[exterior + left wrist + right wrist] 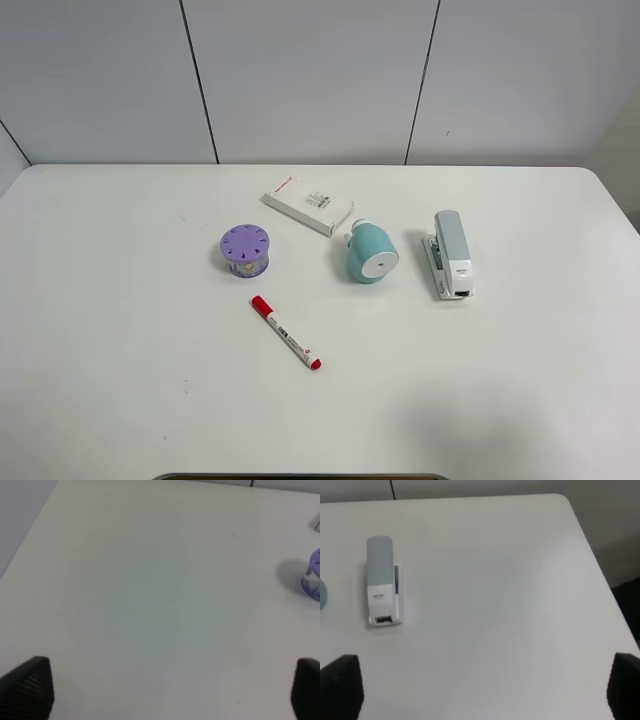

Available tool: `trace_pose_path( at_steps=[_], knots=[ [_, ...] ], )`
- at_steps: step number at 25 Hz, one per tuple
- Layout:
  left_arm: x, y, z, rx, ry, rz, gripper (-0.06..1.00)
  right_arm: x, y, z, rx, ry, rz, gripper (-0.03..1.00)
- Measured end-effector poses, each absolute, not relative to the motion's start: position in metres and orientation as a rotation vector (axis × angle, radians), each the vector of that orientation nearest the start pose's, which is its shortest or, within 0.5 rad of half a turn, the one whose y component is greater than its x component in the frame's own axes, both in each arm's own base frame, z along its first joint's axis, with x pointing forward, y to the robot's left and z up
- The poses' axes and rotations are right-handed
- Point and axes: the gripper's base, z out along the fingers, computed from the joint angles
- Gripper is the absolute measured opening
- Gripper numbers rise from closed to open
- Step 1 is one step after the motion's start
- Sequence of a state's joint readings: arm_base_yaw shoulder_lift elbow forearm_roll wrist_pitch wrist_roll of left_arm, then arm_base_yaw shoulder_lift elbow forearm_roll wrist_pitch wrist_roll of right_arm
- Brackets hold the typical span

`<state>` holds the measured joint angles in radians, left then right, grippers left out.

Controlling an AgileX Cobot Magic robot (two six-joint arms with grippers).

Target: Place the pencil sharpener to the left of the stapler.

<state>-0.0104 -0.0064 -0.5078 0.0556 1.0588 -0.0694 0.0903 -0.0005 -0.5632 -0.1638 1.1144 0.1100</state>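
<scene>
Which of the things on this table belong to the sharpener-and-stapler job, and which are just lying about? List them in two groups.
Belong to the job:
- pencil sharpener, teal with a white face
- stapler, grey and white, right of the sharpener

Just lying about:
- purple round holed container
- flat white box, behind the sharpener
- red-capped marker, nearest the front edge

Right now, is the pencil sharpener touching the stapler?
Apart. The exterior high view shows bare table between the pencil sharpener and the stapler.
</scene>
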Motion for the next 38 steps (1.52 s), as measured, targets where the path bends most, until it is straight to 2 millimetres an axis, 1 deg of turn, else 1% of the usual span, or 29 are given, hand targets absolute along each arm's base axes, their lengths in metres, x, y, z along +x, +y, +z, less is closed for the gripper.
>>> trace_pose_path(
  at_steps=[4,13,22,38],
  knots=[
    [-0.0067,0.0045,0.2796,-0.063,2.026,0.016,0.95,-0.0096,-0.013,0.2805,0.035,2.059,-0.054,0.97],
    [-0.0067,0.0045,0.2796,-0.063,2.026,0.016,0.95,-0.0078,-0.0096,0.2794,0.048,2.05,-0.034,0.97],
    [-0.0067,0.0045,0.2796,-0.063,2.026,0.016,0.95,-0.006,-0.0051,0.2781,-0.004,2.044,-0.018,0.97],
    [-0.0067,0.0045,0.2796,-0.063,2.026,0.016,0.95,-0.0058,-0.0048,0.278,-0.017,2.043,-0.022,0.97]
  ],
)
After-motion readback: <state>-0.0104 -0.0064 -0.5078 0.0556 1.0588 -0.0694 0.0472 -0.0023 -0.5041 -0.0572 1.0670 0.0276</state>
